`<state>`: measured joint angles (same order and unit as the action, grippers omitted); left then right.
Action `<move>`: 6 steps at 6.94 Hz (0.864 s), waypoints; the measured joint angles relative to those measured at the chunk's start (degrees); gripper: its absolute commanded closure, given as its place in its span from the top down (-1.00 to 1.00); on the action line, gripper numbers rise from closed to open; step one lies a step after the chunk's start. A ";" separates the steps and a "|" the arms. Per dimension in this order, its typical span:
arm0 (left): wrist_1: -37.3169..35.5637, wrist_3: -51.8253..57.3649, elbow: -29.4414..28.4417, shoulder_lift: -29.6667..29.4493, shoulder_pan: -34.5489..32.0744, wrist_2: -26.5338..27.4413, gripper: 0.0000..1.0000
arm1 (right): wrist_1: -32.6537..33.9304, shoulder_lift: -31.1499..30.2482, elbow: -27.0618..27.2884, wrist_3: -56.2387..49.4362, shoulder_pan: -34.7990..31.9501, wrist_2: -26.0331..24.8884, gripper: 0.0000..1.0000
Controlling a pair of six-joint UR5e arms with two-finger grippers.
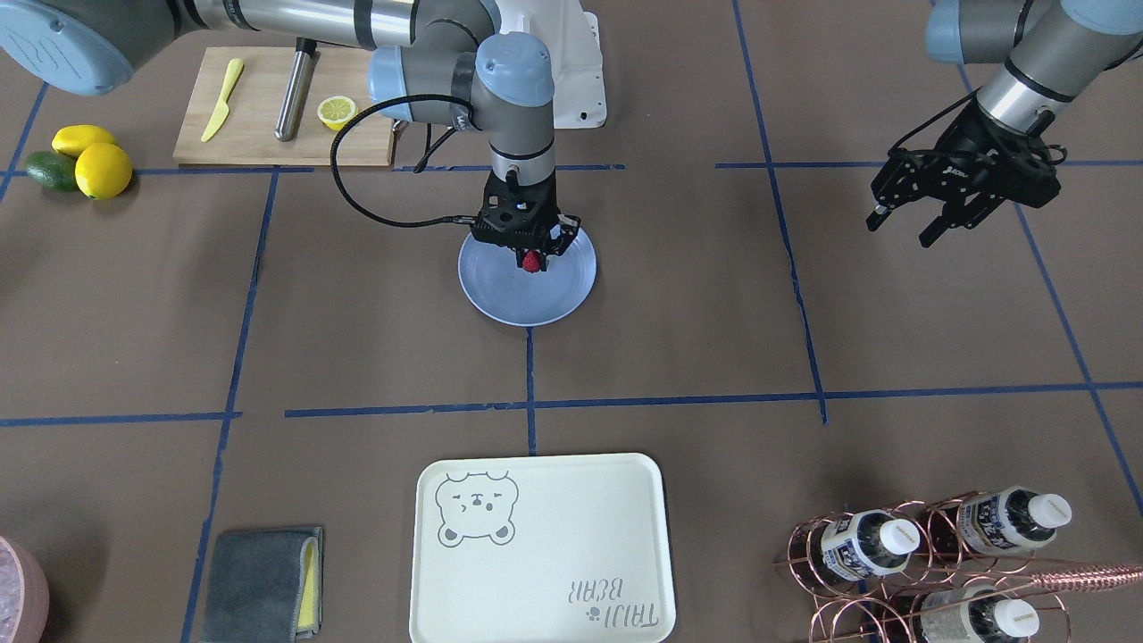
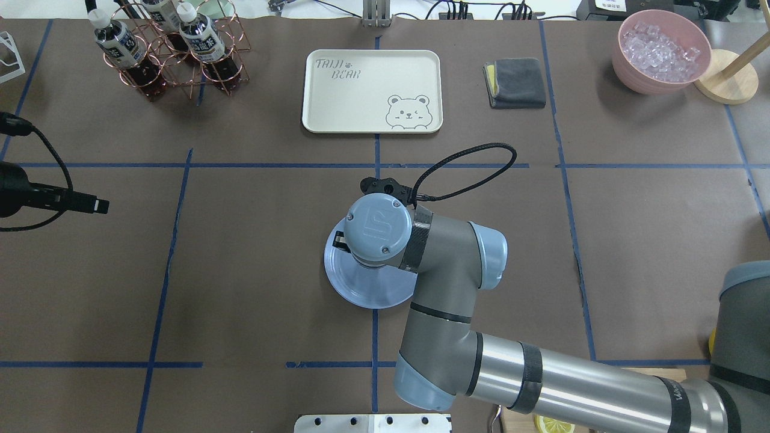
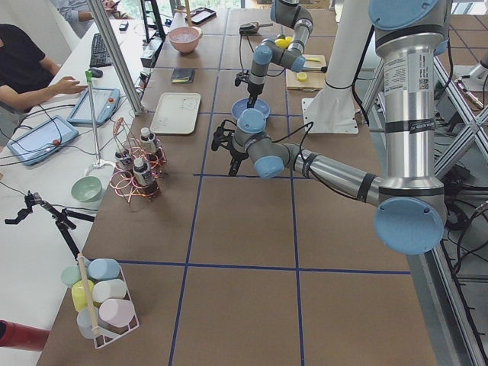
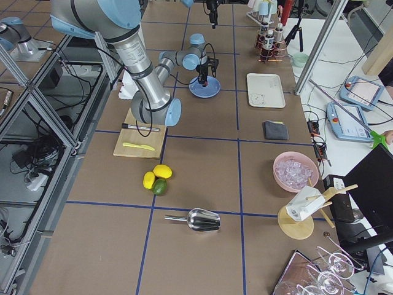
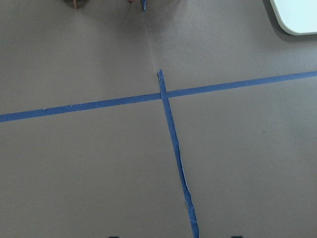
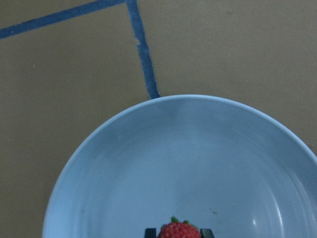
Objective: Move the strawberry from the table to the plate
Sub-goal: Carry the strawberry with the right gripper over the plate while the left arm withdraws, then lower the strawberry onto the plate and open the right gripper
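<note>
The light blue plate [image 1: 527, 302] lies on the brown table [image 1: 696, 339] over a blue tape line. My right gripper [image 1: 533, 260] points straight down over the plate's back part, shut on the small red strawberry [image 1: 532, 261]. In the right wrist view the strawberry [image 6: 179, 231] sits between the two fingertips, just above the plate's [image 6: 188, 158] surface. From overhead the right wrist hides the berry, and only part of the plate [image 2: 367, 291] shows. My left gripper [image 1: 902, 230] hangs open and empty above the table, well off to the side.
A cream bear tray [image 1: 540, 549] lies on the operators' side of the plate. A cutting board [image 1: 268, 112] with a yellow knife, a steel rod and a lemon half, two lemons [image 1: 98, 161] and an avocado lie near the right arm. A bottle rack [image 1: 929, 558] and a grey cloth [image 1: 263, 585] stand at the far edge.
</note>
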<state>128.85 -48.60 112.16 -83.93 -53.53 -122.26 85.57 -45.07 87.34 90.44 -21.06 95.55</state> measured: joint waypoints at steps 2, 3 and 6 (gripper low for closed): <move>0.00 0.00 0.02 0.00 0.00 0.00 0.63 | 0.03 -0.11 -0.57 -0.08 0.05 -0.01 -0.87; 0.00 -0.01 0.03 0.00 0.00 0.00 0.63 | 0.05 -0.16 -0.67 -0.09 0.05 0.01 -0.69; 0.00 -0.01 -0.07 -0.03 0.00 0.00 0.63 | 0.26 -0.09 -1.35 -0.47 0.06 0.06 0.99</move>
<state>128.85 -48.60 112.09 -83.96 -53.53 -122.26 85.83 -45.15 85.99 89.98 -21.01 95.60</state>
